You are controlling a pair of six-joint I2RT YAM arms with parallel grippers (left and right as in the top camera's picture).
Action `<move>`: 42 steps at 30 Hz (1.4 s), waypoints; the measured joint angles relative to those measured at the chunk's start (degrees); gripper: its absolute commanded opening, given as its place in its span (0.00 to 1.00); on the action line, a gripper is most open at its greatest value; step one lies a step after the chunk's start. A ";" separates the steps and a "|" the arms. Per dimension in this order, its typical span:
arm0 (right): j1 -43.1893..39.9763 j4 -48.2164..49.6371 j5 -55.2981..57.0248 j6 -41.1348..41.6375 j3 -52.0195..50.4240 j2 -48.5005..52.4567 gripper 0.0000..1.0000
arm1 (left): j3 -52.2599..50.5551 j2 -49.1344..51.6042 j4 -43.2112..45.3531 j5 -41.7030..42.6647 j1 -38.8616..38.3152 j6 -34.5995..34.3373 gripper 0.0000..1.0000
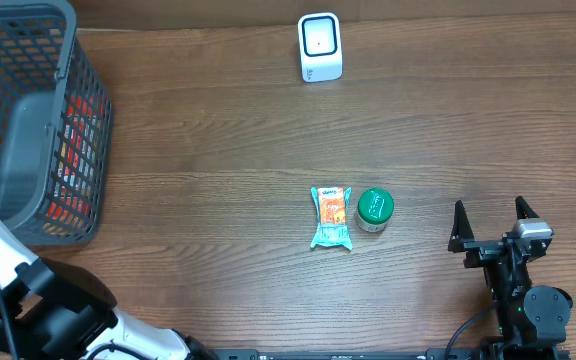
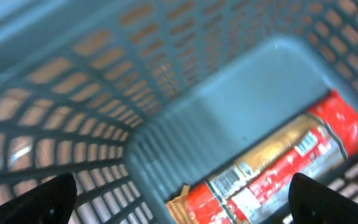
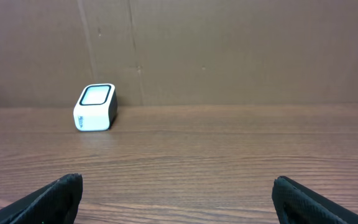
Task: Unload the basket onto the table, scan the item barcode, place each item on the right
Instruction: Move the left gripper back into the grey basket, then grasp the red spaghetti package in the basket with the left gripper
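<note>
The white barcode scanner (image 1: 319, 47) stands at the table's far edge; the right wrist view shows the scanner (image 3: 95, 107) ahead to the left. A red and gold packet (image 2: 272, 168) with a printed barcode lies on the floor of the grey basket (image 1: 38, 30), where it shows as red through the mesh (image 1: 73, 150). My left gripper (image 2: 182, 199) hangs open over the basket's inside, above the packet and not touching it. My right gripper (image 1: 490, 222) stands open over bare wood at the near right, holding nothing (image 3: 179, 199).
A teal and orange snack packet (image 1: 331, 216) and a green-lidded jar (image 1: 374, 209) lie side by side mid-table, left of the right gripper. The basket's mesh walls (image 2: 73, 99) surround the left gripper closely.
</note>
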 measured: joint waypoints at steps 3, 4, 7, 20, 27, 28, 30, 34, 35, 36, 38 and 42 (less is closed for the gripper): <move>0.00 0.00 0.00 0.00 0.00 0.00 1.00 | -0.24 1.66 1.33 4.39 0.00 5.97 1.00; 0.00 0.02 -0.02 0.00 0.00 0.00 1.00 | -0.24 2.36 1.81 5.75 0.00 7.74 1.00; 0.00 0.02 0.00 -0.02 0.00 0.00 1.00 | -0.28 4.68 2.32 9.22 0.00 12.39 1.00; 0.00 -0.02 -0.02 0.02 0.00 0.00 1.00 | -0.28 15.65 2.29 21.42 0.02 27.17 1.00; 0.00 0.00 0.00 0.00 0.00 0.00 1.00 | -0.31 18.40 2.47 24.37 0.02 32.17 1.00; 0.00 0.00 -0.02 0.02 0.00 0.00 1.00 | -0.31 18.60 2.56 24.87 0.02 32.70 1.00; 0.00 0.02 -0.02 0.02 0.00 0.00 1.00 | -0.31 19.08 2.82 25.97 0.02 33.75 1.00; 0.00 0.00 -0.02 0.02 0.00 0.00 1.00 | -0.33 20.44 2.93 27.30 -0.04 35.39 1.00; 0.00 0.00 -0.02 0.02 0.00 0.00 1.00 | -0.33 20.83 2.93 27.58 -0.04 35.87 1.00; 0.00 0.02 -0.02 0.00 0.00 0.00 1.00 | -0.33 21.16 2.91 27.85 -0.04 36.52 1.00; 0.00 0.00 -0.04 0.00 0.00 0.00 1.00 | -0.33 21.84 2.86 28.61 -0.09 37.64 1.00; 0.00 0.00 -0.02 0.00 0.00 0.00 1.00 | -0.33 22.97 2.80 30.51 -0.28 39.93 1.00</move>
